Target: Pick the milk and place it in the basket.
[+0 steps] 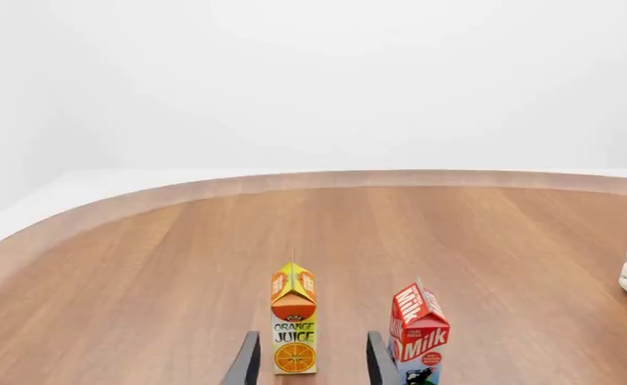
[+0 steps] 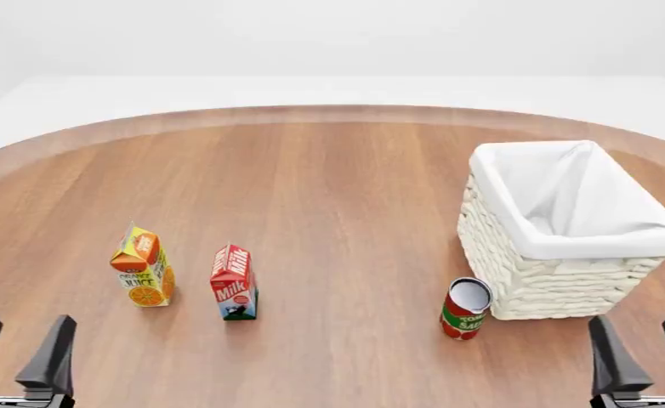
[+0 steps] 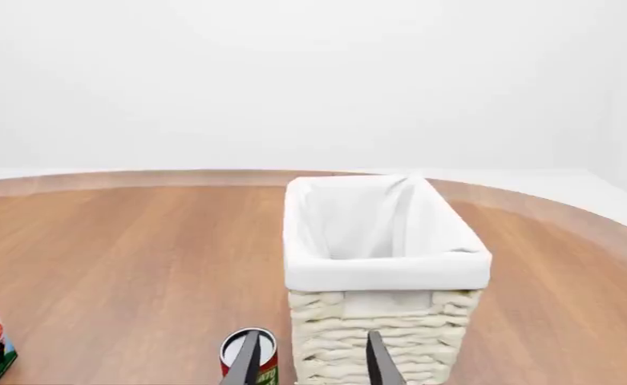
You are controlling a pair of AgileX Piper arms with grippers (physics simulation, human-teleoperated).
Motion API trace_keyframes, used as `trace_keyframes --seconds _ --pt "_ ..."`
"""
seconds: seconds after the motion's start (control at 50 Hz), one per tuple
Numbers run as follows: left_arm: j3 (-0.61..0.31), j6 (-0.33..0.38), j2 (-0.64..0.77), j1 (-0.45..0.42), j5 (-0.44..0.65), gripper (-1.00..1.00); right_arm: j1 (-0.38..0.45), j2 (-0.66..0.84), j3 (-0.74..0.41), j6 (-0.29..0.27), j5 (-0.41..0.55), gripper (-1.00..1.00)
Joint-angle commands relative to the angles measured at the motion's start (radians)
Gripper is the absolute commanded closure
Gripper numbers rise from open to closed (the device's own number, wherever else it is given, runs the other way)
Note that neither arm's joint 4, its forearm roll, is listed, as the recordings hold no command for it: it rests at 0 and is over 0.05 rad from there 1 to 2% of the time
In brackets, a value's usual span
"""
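1. Red-topped milk (image 2: 234, 283) is standing upright on the table (image 2: 332, 195), at nine o'clock from the basket (image 2: 565, 229).
2. Left gripper (image 2: 20, 350) and right gripper (image 2: 641, 350) are both hanging open, holding nothing.

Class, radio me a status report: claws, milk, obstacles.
Both claws open, left claw, right claw, holding nothing. Milk upright on table, untouched. Basket far right; tomato can beside it.

On the table (image 2: 344, 195), the juice (image 2: 143, 278) is standing left of the milk (image 2: 234, 283). The can (image 2: 465, 308) is sitting well to the right, just beside the basket's (image 2: 537, 272) near left corner.
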Motion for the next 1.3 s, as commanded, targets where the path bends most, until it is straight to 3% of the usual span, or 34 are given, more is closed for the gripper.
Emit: trace_keyframes --seconds 0.02,0.46,1.3 --pt "0.000 0.000 0.000 0.000 0.000 -1.00 0.008 0.005 -0.006 -0.005 0.005 -1.00" --pt "0.000 0.000 0.000 0.000 0.000 -1.00 0.023 0.022 -0.029 -0.004 0.008 -1.00" --pt "0.000 0.000 0.000 0.000 0.000 -1.00 0.214 0.330 -0.199 -0.058 -0.147 -1.00"
